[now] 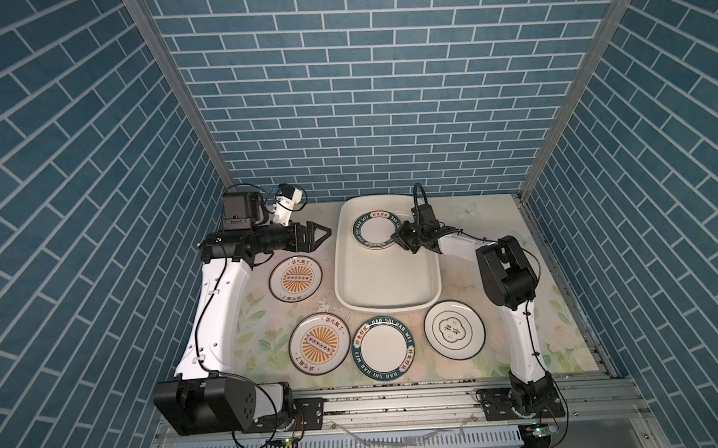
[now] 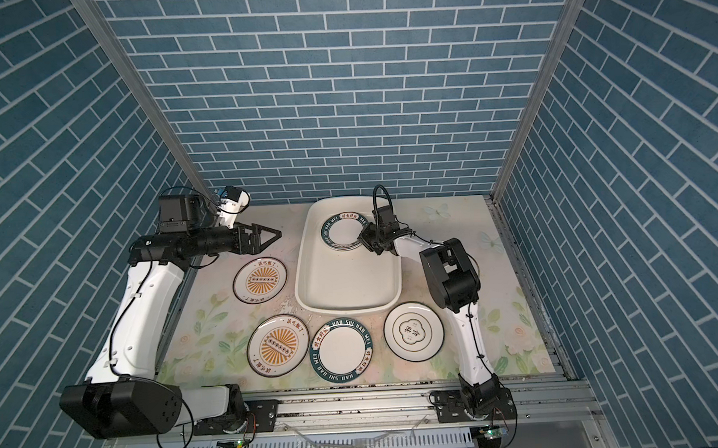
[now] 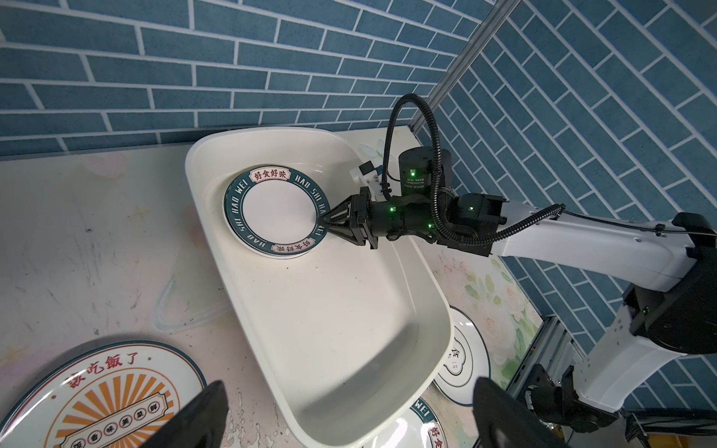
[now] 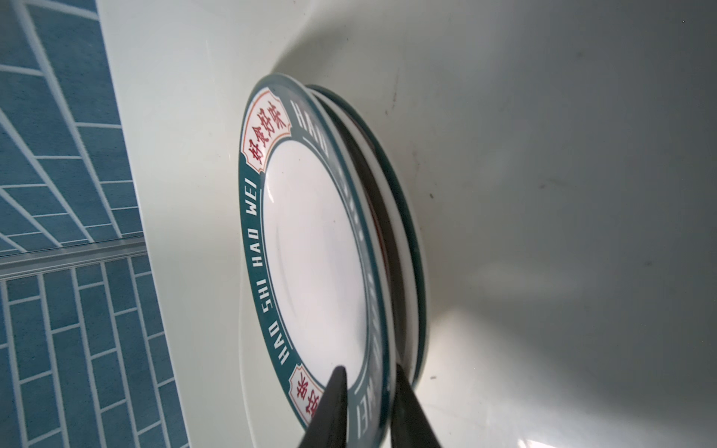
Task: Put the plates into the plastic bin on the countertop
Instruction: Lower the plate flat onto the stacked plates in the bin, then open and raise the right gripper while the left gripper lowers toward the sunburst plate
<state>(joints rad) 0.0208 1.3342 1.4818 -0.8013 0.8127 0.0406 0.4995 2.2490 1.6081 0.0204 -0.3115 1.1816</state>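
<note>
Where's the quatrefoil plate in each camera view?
Top view: quatrefoil plate, front right, by the plastic bin's near corner.
Top view: the plate, same spot.
Left wrist: plate partly hidden behind the bin's rim.
Right wrist: not in it.
Shared landmark: the bin.

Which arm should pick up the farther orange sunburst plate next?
Likely left: the left gripper hangs open and empty near that sunburst plate, while the right gripper straddles the rim of a green-rimmed plate inside the bin.

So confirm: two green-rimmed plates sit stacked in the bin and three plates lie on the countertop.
Not three: four lie on the countertop, as both top views show: far sunburst plate, near sunburst plate, green-rimmed plate, emblem plate. The rest stands.
</note>
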